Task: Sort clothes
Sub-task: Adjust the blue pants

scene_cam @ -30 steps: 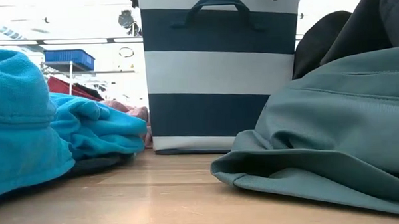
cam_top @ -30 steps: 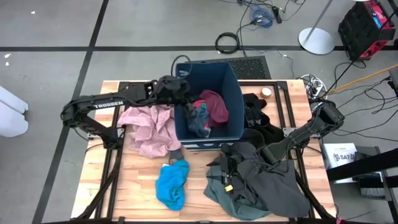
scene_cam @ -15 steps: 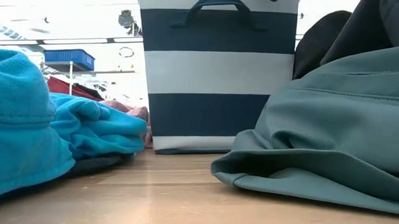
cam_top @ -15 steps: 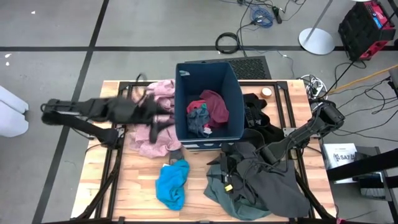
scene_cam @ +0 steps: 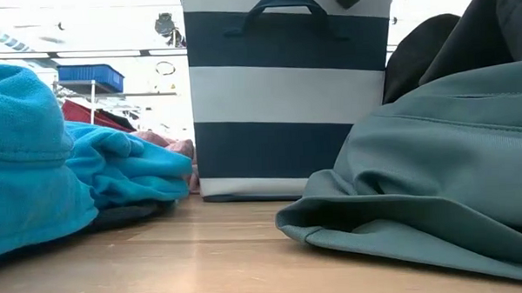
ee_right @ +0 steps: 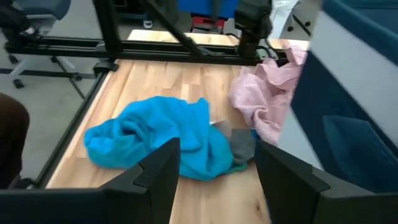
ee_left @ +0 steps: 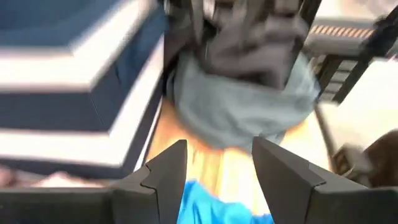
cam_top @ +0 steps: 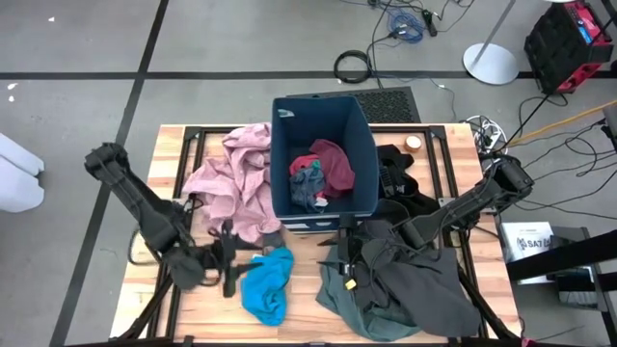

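The clothes lie around a navy bin with white stripes. A dusty-pink garment lies left of it and a black one right of it. A bright-blue piece sits at the near middle, and a grey-green and dark grey pile at the near right. Red and dark pieces are inside the bin. My left gripper hangs open just left of the blue piece. My right gripper hangs open over the pile's left edge, facing the blue piece.
Black frame rails run along both table sides. In the low view the bin stands mid-table between the blue piece and the grey-green garment. Bare wood shows between the blue piece and the pile.
My left arm has swung fast from the bin's far left corner, over the pink garment, toward the table's near left, sinking a little and turning to face the blue piece. Its fingers stay open. My right arm has moved only a little.
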